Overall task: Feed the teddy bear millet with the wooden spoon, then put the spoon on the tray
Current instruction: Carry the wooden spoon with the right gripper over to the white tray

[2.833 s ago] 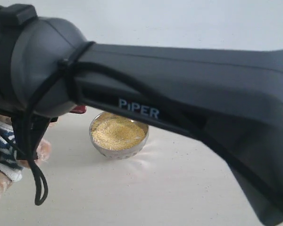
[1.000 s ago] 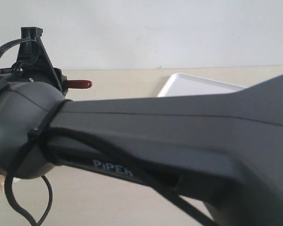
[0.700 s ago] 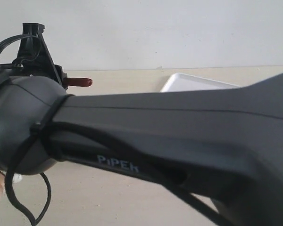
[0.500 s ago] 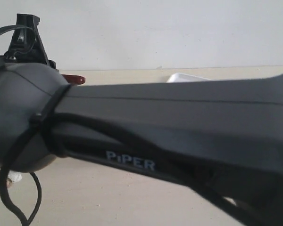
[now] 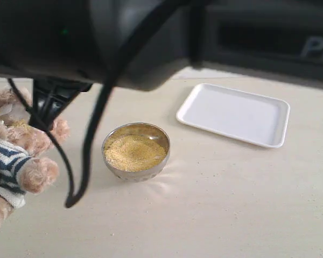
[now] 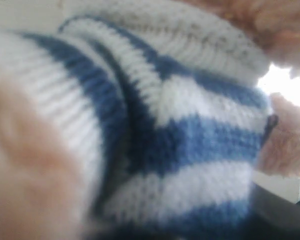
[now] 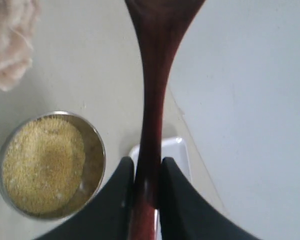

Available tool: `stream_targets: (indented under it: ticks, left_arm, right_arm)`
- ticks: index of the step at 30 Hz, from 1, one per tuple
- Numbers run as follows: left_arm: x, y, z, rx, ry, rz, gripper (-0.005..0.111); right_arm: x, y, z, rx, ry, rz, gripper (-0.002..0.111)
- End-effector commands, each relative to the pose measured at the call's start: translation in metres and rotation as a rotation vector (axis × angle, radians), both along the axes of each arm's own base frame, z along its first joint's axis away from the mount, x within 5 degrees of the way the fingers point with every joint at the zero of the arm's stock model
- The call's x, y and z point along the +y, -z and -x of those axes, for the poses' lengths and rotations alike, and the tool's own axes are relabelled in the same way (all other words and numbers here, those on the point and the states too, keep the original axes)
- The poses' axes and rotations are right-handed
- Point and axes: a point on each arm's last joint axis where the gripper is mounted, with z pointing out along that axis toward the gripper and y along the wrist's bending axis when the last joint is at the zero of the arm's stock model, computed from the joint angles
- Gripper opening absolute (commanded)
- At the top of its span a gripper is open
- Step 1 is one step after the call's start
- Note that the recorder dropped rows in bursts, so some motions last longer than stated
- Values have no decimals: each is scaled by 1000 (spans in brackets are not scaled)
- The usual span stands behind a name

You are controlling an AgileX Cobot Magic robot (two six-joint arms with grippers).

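Between R gripper (image 7: 146, 167) fingers, spoon (image 7: 152, 100) handle clamped tight, bowl end pointing away from the grip. Millet (image 5: 134, 153) in metal bowl (image 5: 134, 174) sits betw. bear (image 5: 13, 156) and tray (image 5: 234, 114), apart from both. L gripper not seen, half open, most likely holding the bear: bear's striped shirt fills its cam.

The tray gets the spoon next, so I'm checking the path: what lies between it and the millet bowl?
Nothing: in the exterior view only bare table separates the bowl from the tray.
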Motion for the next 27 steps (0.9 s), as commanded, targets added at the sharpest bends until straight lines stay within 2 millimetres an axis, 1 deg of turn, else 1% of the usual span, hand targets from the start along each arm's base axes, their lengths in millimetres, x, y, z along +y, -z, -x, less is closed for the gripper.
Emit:
stream_targets:
  ticks: [1, 6, 12, 13, 16, 20, 24, 27]
  left_arm:
    - [-1, -5, 0, -22, -12, 11, 7]
    - [-1, -5, 0, -22, -12, 11, 7]
    - [-1, -5, 0, -22, -12, 11, 7]
    - [-1, -5, 0, -22, -12, 11, 7]
    - [-1, -5, 0, -22, -12, 11, 7]
    - [-1, -5, 0, -22, -12, 11, 7]
    - [-1, -5, 0, -22, -12, 11, 7]
    - [-1, -5, 0, -22, -12, 11, 7]
  right_arm:
    - [-40, 9, -3, 77, 103, -12, 3]
    - [-85, 24, -2, 118, 226, -23, 3]
    - [-142, 33, 8, 180, 369, -76, 3]
    - [-150, 33, 9, 184, 388, -109, 3]
    - [-169, 39, 11, 216, 429, -221, 3]
    - [-192, 58, 10, 306, 501, -318, 3]
    - [-212, 82, -1, 386, 571, -397, 3]
    - [-226, 95, -12, 392, 597, -442, 3]
